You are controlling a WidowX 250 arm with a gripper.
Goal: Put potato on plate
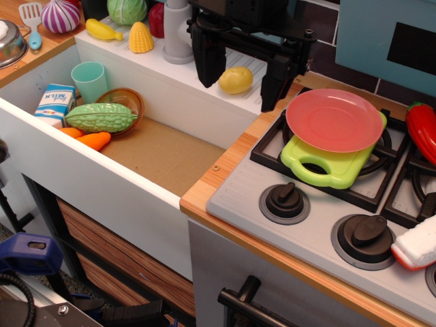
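Observation:
The potato (236, 80) is a small smooth yellow oval lying on the white ledge behind the sink. My black gripper (240, 76) hangs over it, open, with one finger (208, 61) left of the potato and the other finger (275, 82) right of it. I cannot tell whether the fingers touch it. The salmon-pink plate (334, 120) lies to the right on a lime-green cutting board (327, 167) on the stove burner.
The sink holds a green bumpy vegetable (101, 117), carrots (88, 139), a milk carton (54, 103), a teal cup (90, 80) and an orange-brown bowl (124, 99). Corn (140, 37), a yellow banana-like toy (103, 30) and a faucet (177, 30) stand on the ledge. A red pepper (422, 129) lies on the right.

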